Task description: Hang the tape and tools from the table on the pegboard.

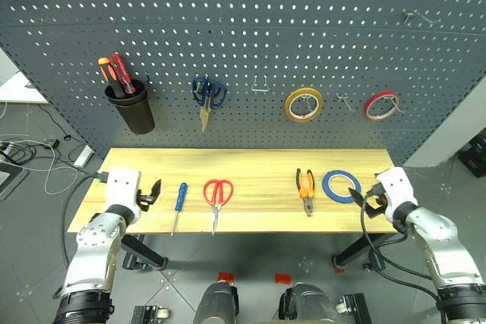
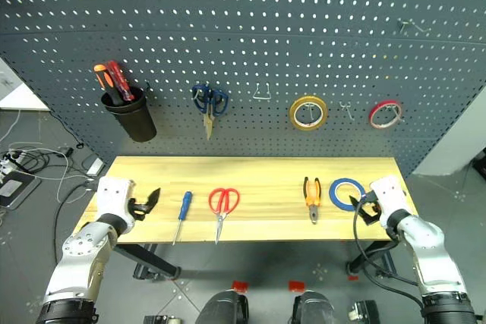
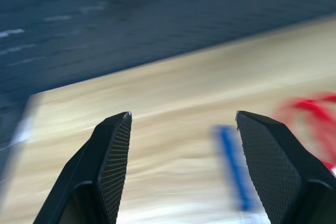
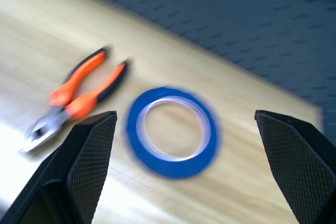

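On the light wooden table (image 1: 258,168) lie, from left to right, a blue-handled screwdriver (image 1: 179,202), red-handled scissors (image 1: 217,195), orange-and-black pliers (image 1: 305,189) and a flat roll of blue tape (image 1: 341,186). The dark grey pegboard (image 1: 250,28) stands behind the table. My left gripper (image 1: 152,191) is open over the table's left end, just left of the screwdriver (image 3: 233,166). At the right end my right gripper (image 1: 363,196) is open, close beside the tape (image 4: 172,130), with the pliers (image 4: 76,98) further off. Neither gripper holds anything.
On the pegboard hang a black cup (image 1: 130,105) with red and orange screwdrivers, blue-handled scissors (image 1: 208,96), a yellow tape roll (image 1: 304,104) and a thin red roll (image 1: 381,105). An empty wire hook (image 1: 260,85) sits between scissors and yellow roll. Cables (image 1: 30,161) lie on the floor at left.
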You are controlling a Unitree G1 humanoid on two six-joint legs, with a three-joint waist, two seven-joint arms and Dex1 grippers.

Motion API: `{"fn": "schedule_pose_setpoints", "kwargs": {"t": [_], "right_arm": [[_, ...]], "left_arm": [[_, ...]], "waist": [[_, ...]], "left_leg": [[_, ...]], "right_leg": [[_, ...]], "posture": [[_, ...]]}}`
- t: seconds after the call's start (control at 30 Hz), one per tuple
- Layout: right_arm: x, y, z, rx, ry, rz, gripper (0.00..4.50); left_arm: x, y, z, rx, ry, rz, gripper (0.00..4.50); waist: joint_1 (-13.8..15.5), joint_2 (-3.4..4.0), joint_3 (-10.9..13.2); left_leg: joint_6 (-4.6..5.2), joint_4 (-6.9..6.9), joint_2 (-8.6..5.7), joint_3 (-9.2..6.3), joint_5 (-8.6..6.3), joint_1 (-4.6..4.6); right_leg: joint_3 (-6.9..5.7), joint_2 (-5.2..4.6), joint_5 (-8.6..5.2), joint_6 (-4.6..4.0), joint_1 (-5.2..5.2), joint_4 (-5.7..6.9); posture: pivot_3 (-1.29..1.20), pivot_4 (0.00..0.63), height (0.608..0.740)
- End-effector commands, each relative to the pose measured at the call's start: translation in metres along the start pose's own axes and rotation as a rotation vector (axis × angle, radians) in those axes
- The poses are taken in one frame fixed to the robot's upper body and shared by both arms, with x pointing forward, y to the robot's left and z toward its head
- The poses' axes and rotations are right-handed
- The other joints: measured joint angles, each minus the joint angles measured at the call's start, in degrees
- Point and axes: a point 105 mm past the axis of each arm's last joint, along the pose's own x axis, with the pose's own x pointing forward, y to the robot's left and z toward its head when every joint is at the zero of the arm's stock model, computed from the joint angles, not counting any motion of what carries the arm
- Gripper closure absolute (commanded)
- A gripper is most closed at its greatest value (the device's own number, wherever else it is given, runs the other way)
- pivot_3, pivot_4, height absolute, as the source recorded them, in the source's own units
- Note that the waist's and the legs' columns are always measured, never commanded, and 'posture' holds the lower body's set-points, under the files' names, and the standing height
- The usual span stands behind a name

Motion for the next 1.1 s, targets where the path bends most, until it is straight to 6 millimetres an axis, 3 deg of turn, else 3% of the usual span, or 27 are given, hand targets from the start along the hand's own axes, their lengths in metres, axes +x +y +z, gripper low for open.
{"fn": "schedule_pose_setpoints", "kwargs": {"t": [0.03,0.27,0.37,0.53,0.67,0.77,0.97,1.1], "right_arm": [[0.005,0.000,0.020,-0.074,-0.005,0.043,0.00],[0.022,-0.009,0.026,-0.114,0.067,0.101,0.00],[0.032,-0.008,0.024,-0.130,0.133,0.172,0.00],[0.045,-0.007,0.020,-0.192,0.221,0.264,0.00],[0.050,-0.006,0.013,-0.238,0.289,0.308,0.00],[0.051,-0.008,0.007,-0.245,0.339,0.332,0.62],[0.046,-0.029,-0.001,-0.286,0.382,0.262,2.64],[0.030,-0.041,0.021,-0.369,0.238,0.108,3.82]], "left_arm": [[0.004,-0.035,0.033,0.071,-0.056,-0.194,1.16],[0.008,-0.069,0.070,0.168,-0.118,-0.414,1.16],[0.001,-0.095,0.087,0.303,-0.172,-0.570,1.16],[-0.013,-0.126,0.095,0.483,-0.233,-0.762,1.16],[-0.018,-0.134,0.095,0.563,-0.264,-0.812,1.16],[-0.018,-0.138,0.097,0.577,-0.282,-0.829,1.13],[-0.014,-0.144,0.097,0.568,-0.320,-0.830,1.13],[-0.013,-0.147,0.106,0.486,-0.358,-0.821,1.13]], "waist": [[-0.11,0.03,1.64],[-0.39,0.03,6.19],[-0.86,0.01,7.63],[-1.43,0.01,9.62],[-1.51,0.17,10.35],[-1.54,0.14,10.73],[-1.50,0.12,10.70],[-1.10,0.13,10.69]], "left_leg": [[0.01,0.01,-0.01,0.04,0.00,-0.02],[0.14,-0.05,0.00,0.19,-0.07,-0.41],[0.16,-0.05,-0.01,0.26,-0.22,-0.51],[0.06,0.03,-0.07,0.31,-0.19,-1.14],[0.08,0.01,-0.06,0.32,-0.25,-1.16],[0.08,0.05,-0.07,0.31,-0.26,-1.16],[0.06,0.08,-0.06,0.31,-0.25,-1.15],[0.05,0.10,-0.11,0.28,-0.24,-1.21]], "right_leg": [[0.07,0.00,0.01,0.01,-0.03,0.00],[0.17,0.03,-0.03,-0.01,-0.47,-0.03],[0.23,0.03,-0.12,0.08,-0.56,-0.04],[0.22,-0.04,-0.09,0.02,-1.10,-0.13],[0.18,-0.04,-0.13,0.08,-1.12,-0.21],[0.18,-0.06,-0.13,0.09,-1.12,-0.15],[0.14,-0.07,-0.14,0.11,-1.11,-0.12],[0.07,-0.12,-0.14,0.14,-1.10,-0.13]], "posture": [[-0.05,0.283,0.740],[-0.06,0.354,0.740],[-0.05,0.386,0.740],[-0.05,0.402,0.740],[-0.04,0.400,0.740],[-0.05,0.389,0.740],[-0.08,0.347,0.740],[-0.09,0.327,0.740]]}}
